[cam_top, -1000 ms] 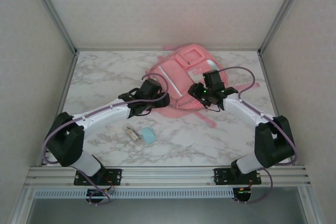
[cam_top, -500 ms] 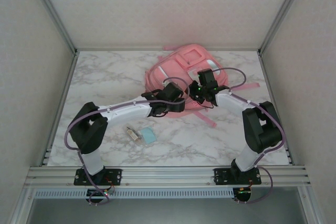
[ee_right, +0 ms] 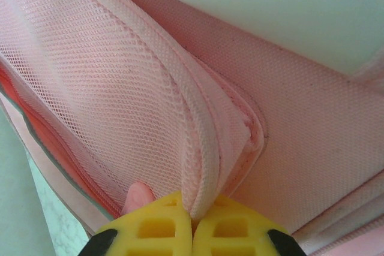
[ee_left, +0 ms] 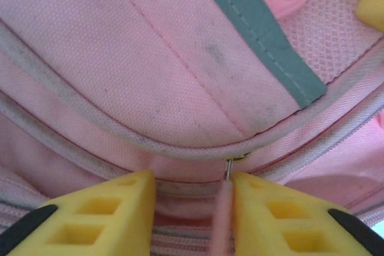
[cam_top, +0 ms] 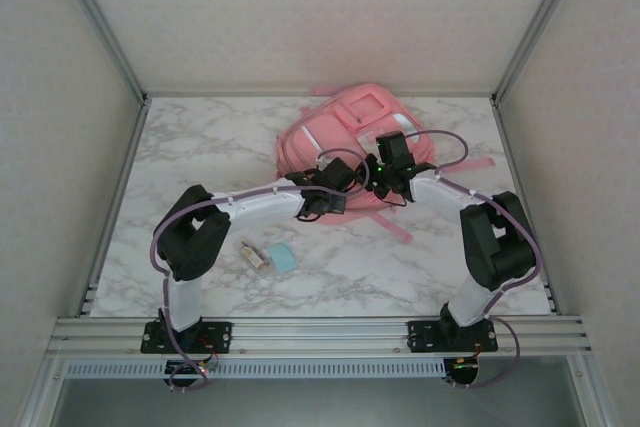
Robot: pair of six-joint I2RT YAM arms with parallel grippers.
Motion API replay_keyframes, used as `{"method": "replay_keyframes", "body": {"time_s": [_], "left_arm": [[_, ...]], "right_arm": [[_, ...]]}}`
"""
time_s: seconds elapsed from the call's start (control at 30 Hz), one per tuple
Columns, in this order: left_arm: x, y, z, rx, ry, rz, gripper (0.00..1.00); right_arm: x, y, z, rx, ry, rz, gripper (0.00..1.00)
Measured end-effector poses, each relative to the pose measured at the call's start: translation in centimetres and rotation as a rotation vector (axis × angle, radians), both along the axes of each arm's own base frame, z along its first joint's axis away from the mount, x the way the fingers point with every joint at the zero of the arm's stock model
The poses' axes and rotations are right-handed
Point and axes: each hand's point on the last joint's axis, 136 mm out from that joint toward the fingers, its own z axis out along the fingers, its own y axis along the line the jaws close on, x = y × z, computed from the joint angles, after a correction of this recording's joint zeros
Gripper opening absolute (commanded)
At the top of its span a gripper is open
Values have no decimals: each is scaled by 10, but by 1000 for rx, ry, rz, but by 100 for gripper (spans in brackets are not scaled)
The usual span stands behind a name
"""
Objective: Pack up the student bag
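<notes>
The student bag [cam_top: 345,132], a large pink backpack, lies at the back middle of the table. My left gripper [cam_top: 333,187] hovers at its near edge. In the left wrist view the left gripper [ee_left: 193,208] is open, its yellow fingers [ee_left: 102,214] astride a zip line. A pink zip pull [ee_left: 224,214] hangs in the gap, close against the right finger. My right gripper [cam_top: 385,172] sits just to the right of the left one. In the right wrist view the right gripper [ee_right: 192,217] is shut on a folded rim of the bag's fabric [ee_right: 207,166] beside a mesh pocket [ee_right: 90,100].
A small tube-like item [cam_top: 255,254] and a light blue flat item [cam_top: 283,257] lie on the marble table [cam_top: 200,147] in front of the left arm. Pink straps [cam_top: 398,229] trail from the bag toward the right. Frame posts and walls close in the sides.
The left arm has swung right along the bag's near edge, and its gripper now sits beside the right gripper. The right gripper shifted slightly left, then closed on the bag's fabric.
</notes>
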Motion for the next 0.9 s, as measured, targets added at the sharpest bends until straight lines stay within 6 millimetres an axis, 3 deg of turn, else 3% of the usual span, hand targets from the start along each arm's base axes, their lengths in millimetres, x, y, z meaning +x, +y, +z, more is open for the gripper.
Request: {"method": "replay_keyframes", "body": {"time_s": [0.13, 0.3, 0.5, 0.63, 0.8, 0.9], "left_arm": [[-1, 0, -1, -3, 10, -4, 24], [-4, -7, -3, -38, 40, -25, 0], [2, 0, -9, -90, 78, -27, 0], [10, 19, -2, -88, 77, -34, 0], [40, 65, 13, -65, 39, 5, 0], [49, 75, 20, -66, 24, -10, 0]], "right_arm": [[1, 0, -1, -5, 9, 0, 0], [0, 0, -2, -10, 12, 3, 0], [1, -3, -3, -22, 6, 14, 0], [2, -5, -1, -37, -11, 43, 0], [0, -8, 5, -99, -51, 118, 0], [0, -8, 11, -116, -85, 162, 0]]}}
